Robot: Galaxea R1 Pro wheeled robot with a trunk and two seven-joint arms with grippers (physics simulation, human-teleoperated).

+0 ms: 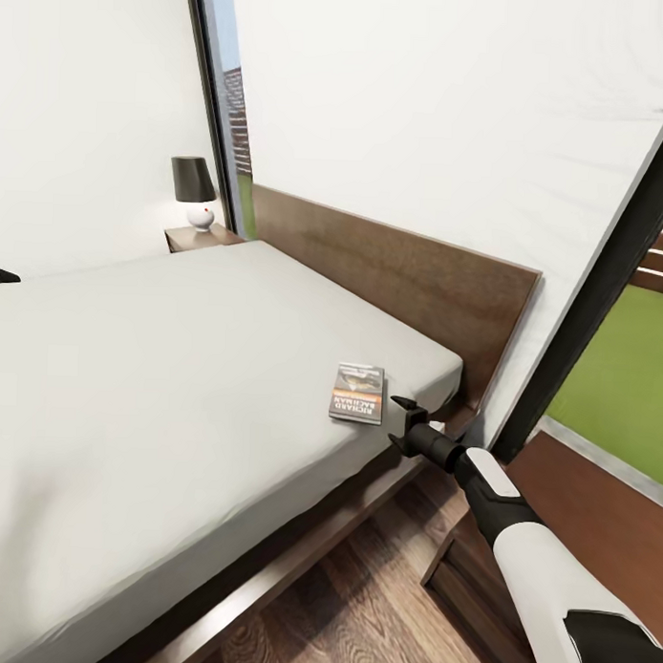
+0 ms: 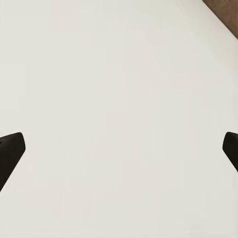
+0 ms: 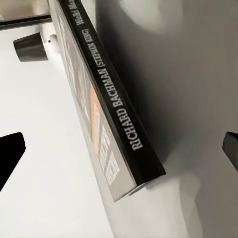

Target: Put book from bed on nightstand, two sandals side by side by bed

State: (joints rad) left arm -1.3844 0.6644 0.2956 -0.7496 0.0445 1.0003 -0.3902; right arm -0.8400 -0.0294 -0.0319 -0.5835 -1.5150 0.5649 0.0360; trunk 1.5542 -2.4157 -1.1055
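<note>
- Left gripper (image 2: 119,148): jaws spread, empty, over bare mattress, far from the target.
- Book (image 1: 357,393): flat on the bed (image 1: 177,364) near its headboard corner, long axis pointing roughly toward headboard.
- Right gripper (image 1: 402,422): jaws spread, empty, just beside book's edge; nearer arm.

Plain white walls (image 1: 425,115) meet at a tall dark-framed window strip (image 1: 229,127). Brown wood-plank floor (image 1: 360,610) runs underfoot. At right, a dark-framed glass pane (image 1: 601,284) shows green lawn (image 1: 626,380) outside. Even daylight throughout.
</note>
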